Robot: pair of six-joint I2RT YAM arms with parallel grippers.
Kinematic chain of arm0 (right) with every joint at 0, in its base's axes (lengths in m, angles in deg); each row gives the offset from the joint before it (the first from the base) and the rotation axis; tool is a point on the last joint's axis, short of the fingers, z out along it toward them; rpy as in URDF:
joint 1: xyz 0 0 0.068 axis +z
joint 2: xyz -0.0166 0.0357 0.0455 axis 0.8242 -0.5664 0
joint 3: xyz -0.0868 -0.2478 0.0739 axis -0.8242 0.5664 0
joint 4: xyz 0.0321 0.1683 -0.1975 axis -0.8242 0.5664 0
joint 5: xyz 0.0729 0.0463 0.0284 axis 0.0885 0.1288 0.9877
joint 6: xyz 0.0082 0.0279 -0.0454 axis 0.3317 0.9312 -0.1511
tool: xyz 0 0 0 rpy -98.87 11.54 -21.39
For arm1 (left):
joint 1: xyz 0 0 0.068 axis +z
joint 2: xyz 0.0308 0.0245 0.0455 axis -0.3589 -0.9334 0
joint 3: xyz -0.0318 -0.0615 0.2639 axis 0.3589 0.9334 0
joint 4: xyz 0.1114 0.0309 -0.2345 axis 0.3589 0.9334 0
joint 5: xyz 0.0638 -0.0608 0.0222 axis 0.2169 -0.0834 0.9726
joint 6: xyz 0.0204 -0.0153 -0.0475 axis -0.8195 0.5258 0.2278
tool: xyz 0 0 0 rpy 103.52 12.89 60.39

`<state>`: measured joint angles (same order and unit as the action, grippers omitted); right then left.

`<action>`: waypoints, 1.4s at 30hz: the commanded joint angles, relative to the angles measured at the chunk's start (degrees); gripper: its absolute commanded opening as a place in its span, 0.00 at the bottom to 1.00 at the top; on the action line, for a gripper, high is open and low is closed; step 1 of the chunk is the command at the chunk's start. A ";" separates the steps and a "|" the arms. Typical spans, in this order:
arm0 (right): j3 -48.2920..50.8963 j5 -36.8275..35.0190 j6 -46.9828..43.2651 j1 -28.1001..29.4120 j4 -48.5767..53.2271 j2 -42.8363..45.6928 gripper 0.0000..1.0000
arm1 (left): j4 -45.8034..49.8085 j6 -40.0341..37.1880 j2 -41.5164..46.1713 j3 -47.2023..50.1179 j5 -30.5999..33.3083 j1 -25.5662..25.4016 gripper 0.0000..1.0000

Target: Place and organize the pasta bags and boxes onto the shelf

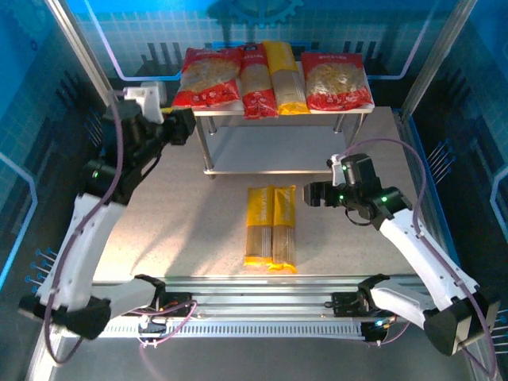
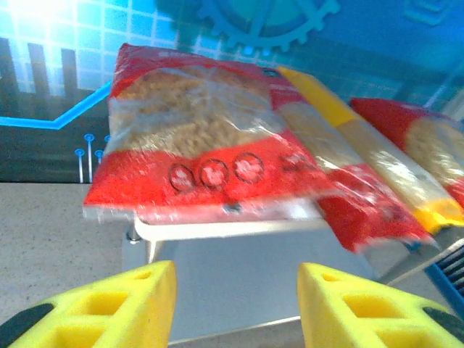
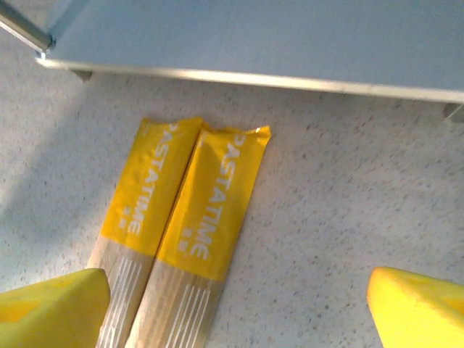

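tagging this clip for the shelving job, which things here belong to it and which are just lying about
Job:
- shelf
- on its top board: left red bag, narrow red pack, shelf yellow pack, right red bag
- not yet shelved: near-left yellow pack, near-right yellow pack

Just there:
- table
- blue backdrop
- frame post

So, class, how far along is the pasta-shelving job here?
Done: four packs lie on the top board of the shelf: two wide red bags, a narrow red pack and a yellow pack. In hand: nothing; both arms' jaws stand open and empty. Left: two yellow packs on the table, near the right jaws.
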<state>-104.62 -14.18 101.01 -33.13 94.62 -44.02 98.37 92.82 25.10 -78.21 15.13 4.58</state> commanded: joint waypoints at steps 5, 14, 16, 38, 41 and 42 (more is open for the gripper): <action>6.91 1.51 5.93 8.05 1.23 -4.10 0.94 | 4.13 3.26 13.03 22.15 5.06 -12.50 0.48; 11.67 -0.57 13.68 16.47 -5.30 -10.26 0.98 | -8.02 16.67 9.15 46.50 4.51 -19.96 0.47; 11.42 -1.24 14.26 16.98 -6.59 -12.02 0.99 | -11.93 17.97 5.82 48.65 4.10 -20.61 0.47; 5.43 0.61 14.01 18.70 -13.65 -30.46 1.00 | -20.78 18.85 -6.32 49.42 2.88 -20.73 0.48; 3.93 0.29 13.65 18.77 -13.02 -32.66 0.99 | -20.55 18.73 -6.45 49.42 3.23 -20.73 0.48; 3.49 -0.15 13.63 18.78 -12.51 -33.49 0.99 | -20.44 18.64 -6.41 49.42 3.33 -20.64 0.48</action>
<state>-98.85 -14.22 115.13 -15.14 81.24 -75.40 78.65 111.07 18.98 -28.49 17.95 -15.94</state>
